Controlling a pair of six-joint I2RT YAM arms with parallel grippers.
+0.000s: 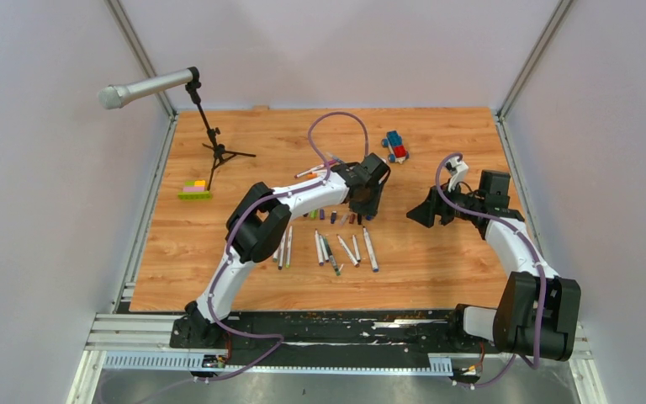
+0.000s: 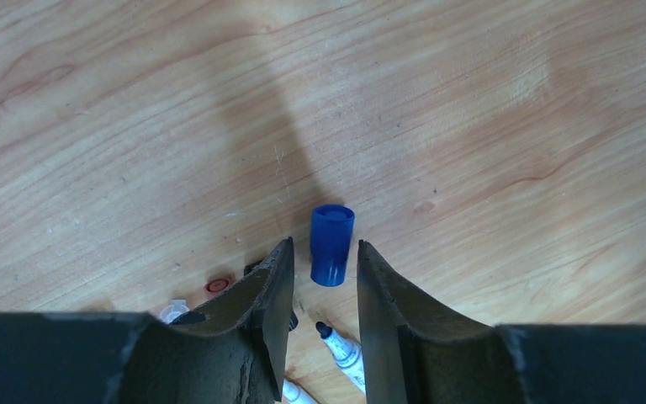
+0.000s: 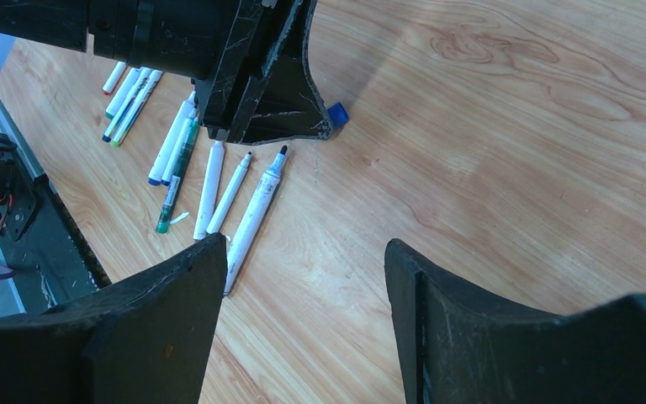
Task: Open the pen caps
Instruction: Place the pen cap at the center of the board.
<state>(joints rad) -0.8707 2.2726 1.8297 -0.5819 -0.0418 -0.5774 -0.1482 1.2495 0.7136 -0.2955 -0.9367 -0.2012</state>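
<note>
A blue pen cap (image 2: 332, 244) lies on the wooden table just at the tips of my left gripper (image 2: 324, 242), whose jaws stand apart on either side of it with a small gap, so it is open. Under that gripper lie an uncapped pen (image 2: 338, 343) with a black tip, a red cap (image 2: 216, 285) and a clear cap (image 2: 172, 310). From above, several pens (image 1: 328, 248) lie in a row near the arms, with loose pen caps (image 1: 336, 217) beyond them beside the left gripper (image 1: 368, 210). My right gripper (image 3: 304, 241) hovers open and empty to the right (image 1: 416, 215).
A microphone (image 1: 147, 87) on a tripod stand (image 1: 216, 151) occupies the back left, with a green-yellow brick bar (image 1: 194, 192) beside it. A blue-and-red toy car (image 1: 396, 146) sits at the back centre. Another pen (image 1: 307, 172) lies behind the left arm.
</note>
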